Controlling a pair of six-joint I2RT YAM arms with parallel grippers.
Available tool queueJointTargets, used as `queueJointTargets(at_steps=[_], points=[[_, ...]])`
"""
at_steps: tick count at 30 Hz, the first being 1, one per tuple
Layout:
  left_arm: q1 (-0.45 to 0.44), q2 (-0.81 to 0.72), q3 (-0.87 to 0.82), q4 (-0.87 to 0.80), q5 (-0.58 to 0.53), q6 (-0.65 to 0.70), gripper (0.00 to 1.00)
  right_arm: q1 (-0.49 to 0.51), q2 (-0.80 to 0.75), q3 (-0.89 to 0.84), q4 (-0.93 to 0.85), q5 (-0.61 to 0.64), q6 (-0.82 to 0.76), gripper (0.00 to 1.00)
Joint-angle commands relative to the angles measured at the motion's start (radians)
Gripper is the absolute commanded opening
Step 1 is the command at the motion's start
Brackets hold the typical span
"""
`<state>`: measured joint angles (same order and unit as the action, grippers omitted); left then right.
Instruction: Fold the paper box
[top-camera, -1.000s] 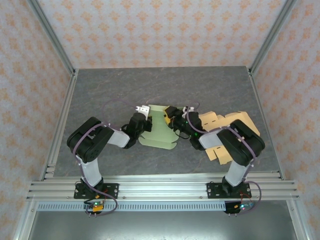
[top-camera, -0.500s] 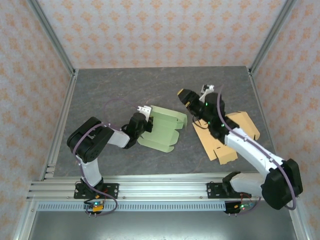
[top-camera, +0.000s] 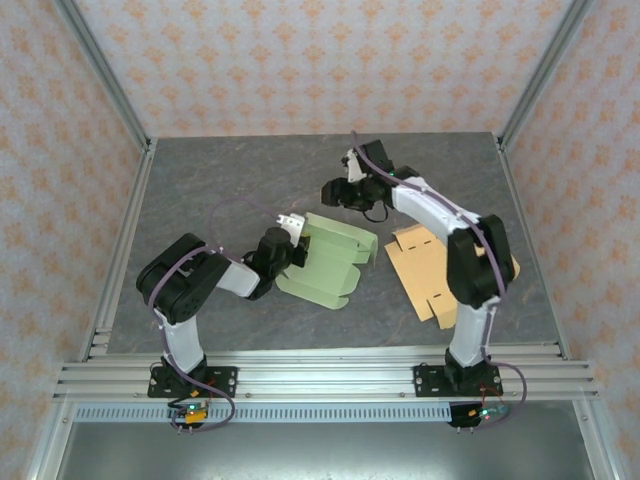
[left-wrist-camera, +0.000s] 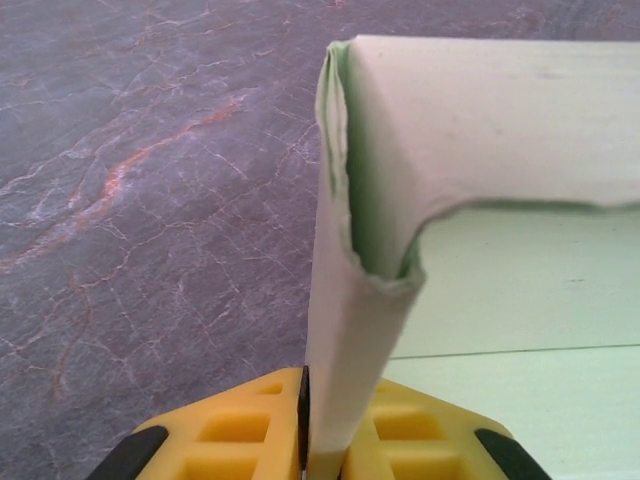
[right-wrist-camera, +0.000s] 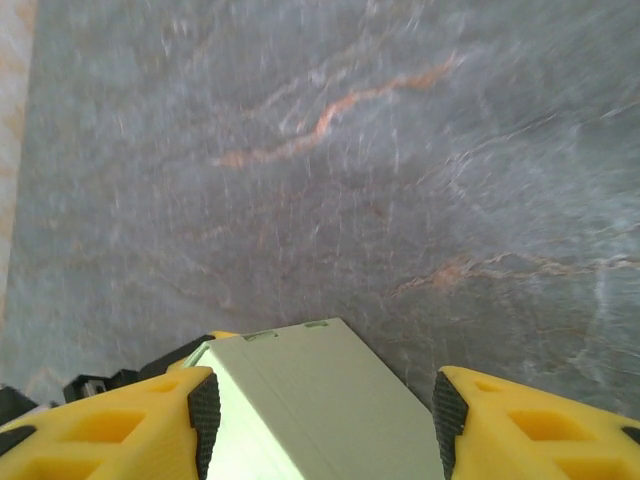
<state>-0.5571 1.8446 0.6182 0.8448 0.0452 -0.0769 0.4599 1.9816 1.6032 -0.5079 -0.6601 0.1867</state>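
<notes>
left gripper pinches the green box, right gripper open above it

the left gripper (left-wrist-camera: 322, 445) is clamped on a thin upright wall of the box (left-wrist-camera: 480, 130). its yellow fingers (left-wrist-camera: 225, 432) press the paper from both sides with no gap. the gripped wall rises out of the jaws and bends at a corner into a second wall that runs off to the right. the pale green floor of the box lies flat beyond it. from above, the left gripper (top-camera: 293, 248) sits at the box's left edge, with its arm lying low over the table (top-camera: 200, 180).

the right gripper (right-wrist-camera: 320, 405) is spread wide and grasps nothing. its yellow fingers (right-wrist-camera: 110, 425) stand at the two lower corners of the wrist view. a corner of the box (right-wrist-camera: 300, 400) shows in the gap between them, touching neither. past it is grey marbled table (right-wrist-camera: 350, 150), slightly blurred. from above, the right gripper (top-camera: 336, 192) hangs just beyond the far edge of the box (top-camera: 330, 262), with its arm reaching in from the right.

the box is partly folded and lies near the middle of the table. its far wall stands up, and its near part lies flat with notched flaps along the near edge. a flat tan card (top-camera: 440, 275) lies on the table to the right of the box, apart from it, partly under the right arm.
</notes>
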Motion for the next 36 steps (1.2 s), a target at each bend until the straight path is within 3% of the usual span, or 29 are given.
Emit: queueJointTargets(at_steps=[1,11,21,25,36], points=[[-0.011,0.018,-0.005,0.059,-0.004,0.016,0.16,0.026,0.034,0.072,-0.113,-0.131,-0.085,0.59],[-0.013,0.029,-0.007,0.076,-0.019,0.013,0.22,0.055,0.105,0.078,-0.151,-0.058,-0.14,0.55],[-0.013,-0.105,-0.097,0.108,-0.08,0.017,0.35,0.059,0.104,0.034,-0.122,-0.017,-0.126,0.48],[-0.013,-0.077,-0.054,0.103,-0.097,0.031,0.25,0.06,0.103,0.016,-0.114,-0.047,-0.099,0.45],[-0.058,0.048,0.028,0.116,-0.092,0.09,0.1,0.06,0.057,-0.098,0.03,-0.11,0.087,0.41]])
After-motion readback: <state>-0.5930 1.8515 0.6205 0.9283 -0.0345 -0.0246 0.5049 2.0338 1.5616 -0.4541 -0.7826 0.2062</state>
